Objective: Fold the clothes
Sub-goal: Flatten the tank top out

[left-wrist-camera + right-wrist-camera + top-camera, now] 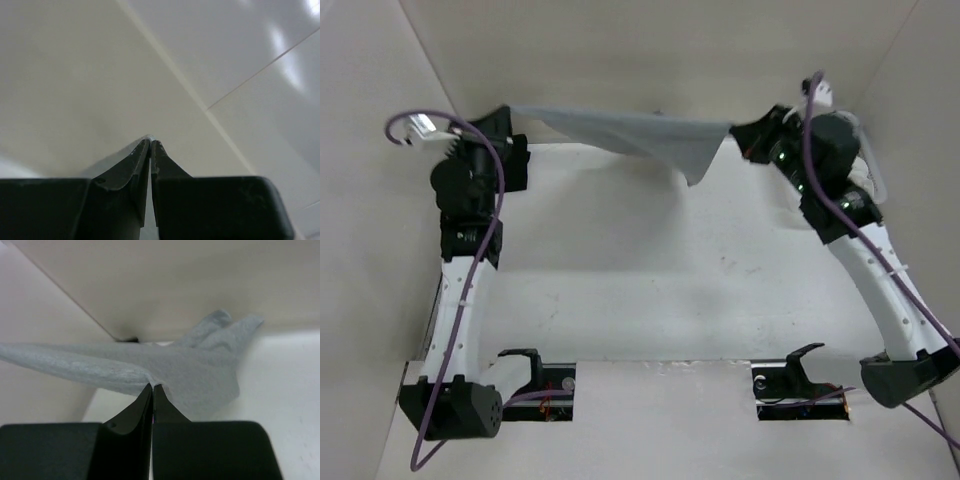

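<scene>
Grey T-shirt (640, 135) strung across the top of the frame, above the table's (620, 280) far edge!
Left gripper (510, 125) pinches one end, right gripper (738, 135) the other, both clamped on cloth. The long axis runs side to side, and a flap sags nearer the right arm.

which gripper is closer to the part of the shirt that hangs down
Right. The right gripper pinches the shirt just beside the hanging part; the left gripper holds the shirt's other end, across the whole stretched span.
</scene>
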Robot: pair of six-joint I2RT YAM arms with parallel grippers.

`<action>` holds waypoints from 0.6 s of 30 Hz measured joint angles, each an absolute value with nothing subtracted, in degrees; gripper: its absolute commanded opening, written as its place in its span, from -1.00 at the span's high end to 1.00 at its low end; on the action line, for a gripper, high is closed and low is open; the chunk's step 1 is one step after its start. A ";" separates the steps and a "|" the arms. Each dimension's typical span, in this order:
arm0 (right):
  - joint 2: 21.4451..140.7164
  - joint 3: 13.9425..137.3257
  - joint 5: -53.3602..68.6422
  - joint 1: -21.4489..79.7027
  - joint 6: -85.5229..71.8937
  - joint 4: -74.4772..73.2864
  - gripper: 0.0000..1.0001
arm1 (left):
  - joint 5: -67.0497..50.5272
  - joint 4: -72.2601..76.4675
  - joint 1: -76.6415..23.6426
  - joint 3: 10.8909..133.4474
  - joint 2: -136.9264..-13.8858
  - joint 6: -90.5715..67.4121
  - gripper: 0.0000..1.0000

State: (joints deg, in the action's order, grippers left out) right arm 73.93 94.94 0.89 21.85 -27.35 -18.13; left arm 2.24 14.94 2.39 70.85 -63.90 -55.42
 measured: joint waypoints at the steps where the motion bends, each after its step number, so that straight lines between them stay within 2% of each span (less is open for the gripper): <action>1: 71.70 87.85 0.51 22.22 -27.49 -16.86 1.00 | 2.48 15.20 1.80 65.84 -61.76 -55.27 0.94; 6: 60.12 54.50 -2.33 27.57 -30.15 -13.78 1.00 | 3.70 10.11 0.93 36.25 -46.28 -54.72 0.94; 9: 51.13 39.94 -3.77 34.61 -33.15 -14.92 1.00 | 4.27 -0.14 1.08 25.47 -32.12 -54.06 0.94; 13: 39.86 29.65 -5.78 46.92 -40.27 -16.56 1.00 | 4.80 -14.48 -1.34 22.48 -13.41 -52.34 0.94; 18: 33.54 26.06 -10.07 64.34 -51.22 -22.79 1.00 | 7.18 -28.10 -7.66 23.90 -4.69 -52.95 0.95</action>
State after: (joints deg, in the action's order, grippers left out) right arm 33.54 26.06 -10.07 64.34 -51.22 -22.79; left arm 7.18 -28.10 -7.66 23.90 -4.69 -52.95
